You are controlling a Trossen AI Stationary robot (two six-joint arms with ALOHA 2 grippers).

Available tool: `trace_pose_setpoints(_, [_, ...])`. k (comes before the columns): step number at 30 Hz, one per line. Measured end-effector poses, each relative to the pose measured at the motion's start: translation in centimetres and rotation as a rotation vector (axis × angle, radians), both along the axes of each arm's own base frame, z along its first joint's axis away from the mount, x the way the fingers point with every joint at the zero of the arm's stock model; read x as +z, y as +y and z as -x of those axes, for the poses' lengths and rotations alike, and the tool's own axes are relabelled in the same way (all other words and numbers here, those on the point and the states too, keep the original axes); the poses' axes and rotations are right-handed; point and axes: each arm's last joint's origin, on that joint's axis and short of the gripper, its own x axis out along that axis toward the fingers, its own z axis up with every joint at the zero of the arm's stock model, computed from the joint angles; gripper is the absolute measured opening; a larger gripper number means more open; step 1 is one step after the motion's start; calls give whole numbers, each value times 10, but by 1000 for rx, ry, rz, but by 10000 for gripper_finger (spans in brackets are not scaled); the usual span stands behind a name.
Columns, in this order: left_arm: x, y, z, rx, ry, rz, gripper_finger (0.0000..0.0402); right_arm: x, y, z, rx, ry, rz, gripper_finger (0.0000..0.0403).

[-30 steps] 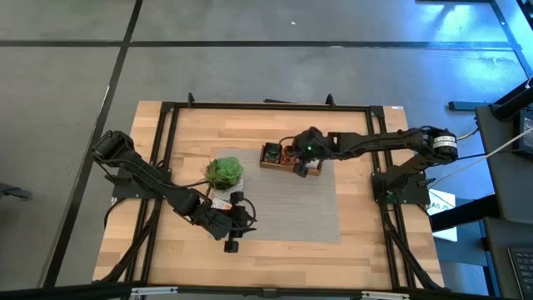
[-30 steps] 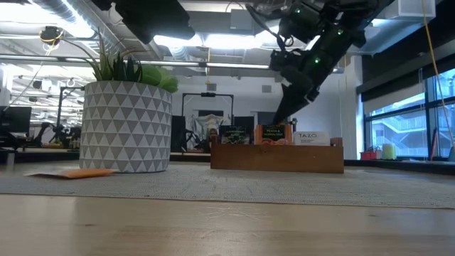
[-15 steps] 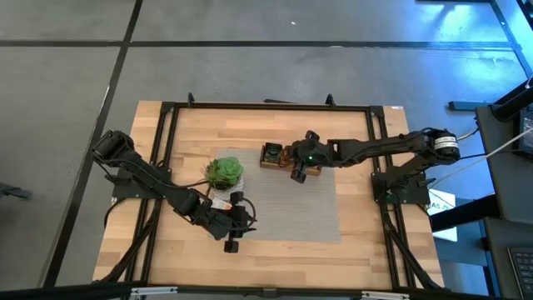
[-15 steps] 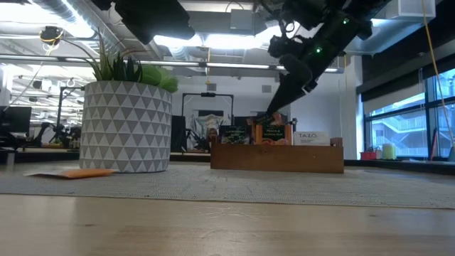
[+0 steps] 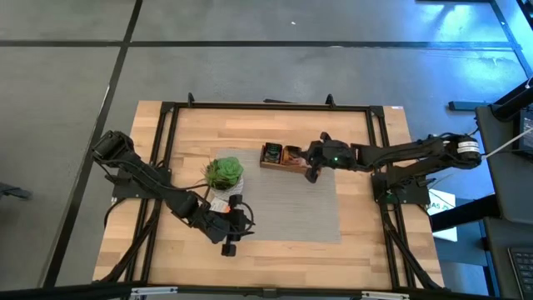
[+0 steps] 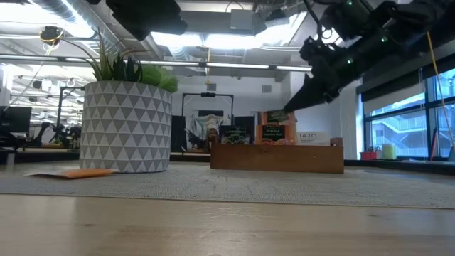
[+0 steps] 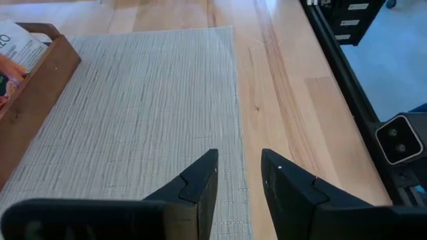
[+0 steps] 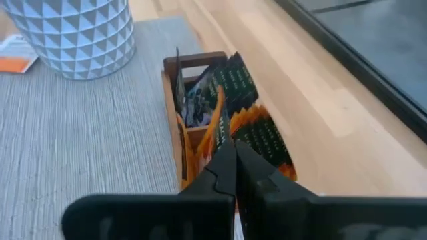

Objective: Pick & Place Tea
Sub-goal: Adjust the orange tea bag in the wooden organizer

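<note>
Several tea sachets stand in a brown wooden box (image 5: 279, 157) (image 6: 277, 158) on the grey mat. An orange one (image 6: 274, 128) sticks up higher than the rest. My right gripper (image 5: 311, 173) (image 6: 290, 108) (image 8: 227, 143) is at the box's right end, shut on that sachet. Dark sachets with orange rims (image 8: 263, 137) lean behind its tips. Another sachet (image 6: 71, 172) (image 8: 17, 57) lies flat on the mat beside the plant pot. My left gripper (image 5: 231, 243) (image 7: 239, 167) hovers open over the mat's near part, with nothing between its fingers. My right gripper pinches the orange sachet by its upper edge (image 8: 222, 123), at the corner toward the table's right, between its two fingers. The fingers slant down from the table's right. The sachet stands upright, with its lower part inside the box.
A green plant in a white patterned pot (image 5: 223, 172) (image 6: 128, 117) stands on the mat's left part, close to the left arm. Bare mat (image 7: 133, 120) lies between the two grippers. A black frame (image 5: 376, 158) rims the table.
My right gripper has drawn back toward the table's right edge and tipped flatter, and its tips have risen from the box. It has stayed shut. The orange sachet now stands higher out of the box than before.
</note>
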Motion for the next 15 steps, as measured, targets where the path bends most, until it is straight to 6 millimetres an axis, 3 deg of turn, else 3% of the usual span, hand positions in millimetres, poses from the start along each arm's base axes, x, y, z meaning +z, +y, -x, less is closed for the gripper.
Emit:
trace_pose_setpoints(9, [0,1,-1,7,-6,-2,114,-15,-3,0,-10,-85,45,0])
trace_pose_setpoints(15, [0,1,-1,6,-5,-4,114,-30,-3,-1,-17,-37,14,0])
